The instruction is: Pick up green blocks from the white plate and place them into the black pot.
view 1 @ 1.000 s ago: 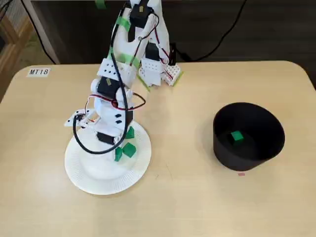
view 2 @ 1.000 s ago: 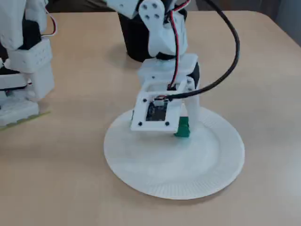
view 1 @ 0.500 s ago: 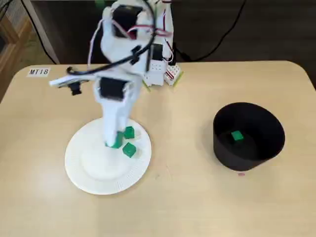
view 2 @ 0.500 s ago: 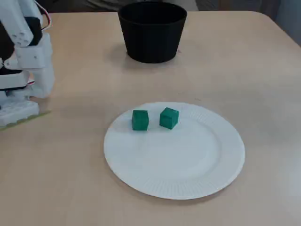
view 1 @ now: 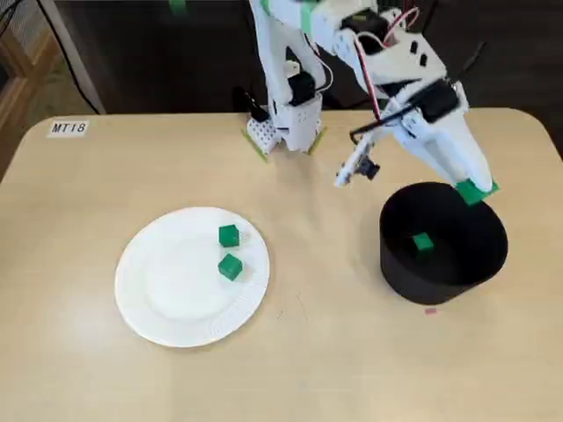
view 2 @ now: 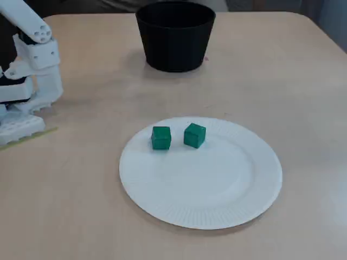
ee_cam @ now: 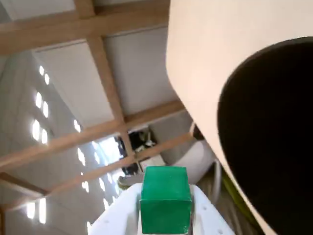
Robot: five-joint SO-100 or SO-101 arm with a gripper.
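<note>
In a fixed view, the fingers (view 1: 464, 173) at the right clamp a green block (view 1: 476, 191) above the upper-right rim of the black pot (view 1: 400, 264). A second block (view 1: 422, 242) lies inside the pot. In the wrist view, the green block (ee_cam: 165, 203) sits at bottom centre, with the black pot (ee_cam: 274, 147) at right. In a fixed view, two loose blocks (view 2: 161, 137) sit side by side, apart, on the white plate (view 2: 206, 189) at lower centre.

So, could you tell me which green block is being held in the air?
The block shut in the gripper, over the pot's rim; another block lies inside the pot, and two sit on the plate.
</note>
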